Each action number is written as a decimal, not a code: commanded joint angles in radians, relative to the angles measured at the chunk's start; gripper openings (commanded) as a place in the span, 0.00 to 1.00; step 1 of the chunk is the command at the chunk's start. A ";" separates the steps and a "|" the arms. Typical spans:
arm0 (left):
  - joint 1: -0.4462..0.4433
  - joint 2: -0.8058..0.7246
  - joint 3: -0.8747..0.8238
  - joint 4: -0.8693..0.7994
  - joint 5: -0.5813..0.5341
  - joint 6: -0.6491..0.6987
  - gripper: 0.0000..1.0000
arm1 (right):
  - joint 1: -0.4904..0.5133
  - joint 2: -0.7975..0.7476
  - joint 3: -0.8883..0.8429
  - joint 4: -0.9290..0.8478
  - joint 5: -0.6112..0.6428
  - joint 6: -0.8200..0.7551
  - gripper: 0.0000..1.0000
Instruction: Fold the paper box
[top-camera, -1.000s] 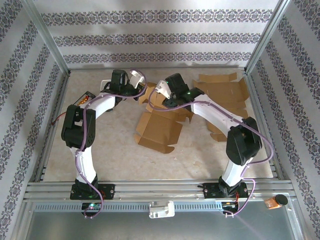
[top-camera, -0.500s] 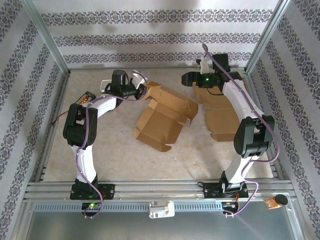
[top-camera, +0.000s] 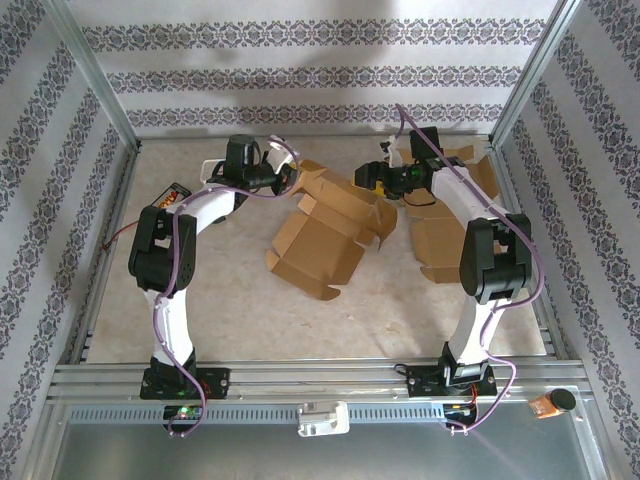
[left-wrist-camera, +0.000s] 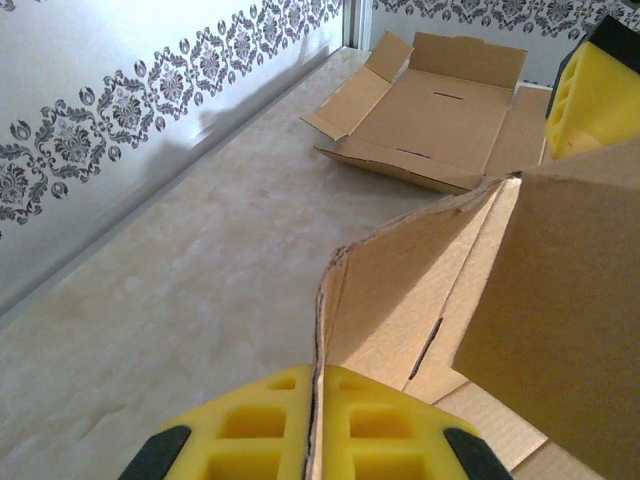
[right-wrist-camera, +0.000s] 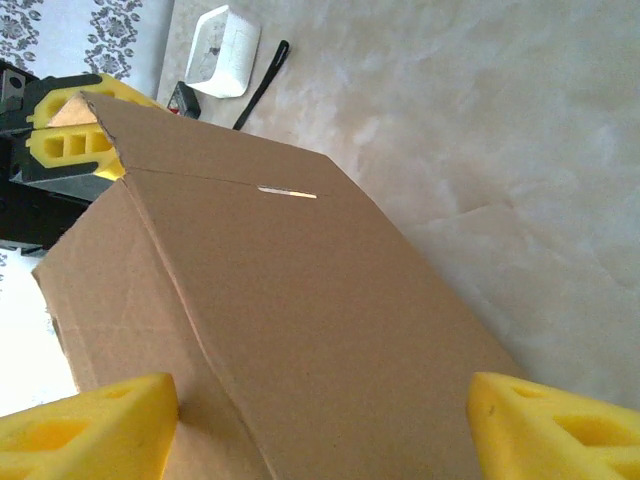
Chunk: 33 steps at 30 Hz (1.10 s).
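In the overhead view the paper box (top-camera: 322, 245) lay near the middle of the counter (top-camera: 230, 300), half formed, its brown inside turned up. Its long axis ran from about 7 o'clock, where the near end flap lay flat on the counter, to about 1 o'clock, where the far panels stood raised and creased. The raised end pointed to the back wall, between the two arms.

The left tool (top-camera: 287, 178) sat at the box's 11 o'clock corner. In its wrist view the yellow fingers (left-wrist-camera: 260, 435) were pressed together on the thin edge of an upright flap, with only the cardboard's thickness between them. That flap ran away from the camera and met a larger panel that leaned in from 3 o'clock.

The right tool (top-camera: 368, 178) was at the box's 1 o'clock end, facing the left one across the raised panels. Its wrist view showed the jaws spread wide, one fingertip (right-wrist-camera: 90, 430) at 8 o'clock and the other at 4 o'clock, and a broad slotted panel of the box between them. Whether either pad touched the cardboard could not be told.

An opened-out blank lay at 3 o'clock from the box, apart from it. A small white tray (top-camera: 210, 170) stood at 10 o'clock, just beyond the left arm.
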 joint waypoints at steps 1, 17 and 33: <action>-0.019 0.024 0.036 -0.041 0.001 0.013 0.00 | 0.022 0.020 -0.020 0.023 0.003 0.004 0.76; -0.069 0.024 0.098 -0.149 -0.119 -0.164 0.01 | 0.051 0.025 -0.024 0.044 0.080 0.006 0.73; -0.183 -0.117 -0.133 -0.044 -0.374 -0.288 0.07 | 0.086 -0.029 -0.069 0.065 0.170 -0.032 0.67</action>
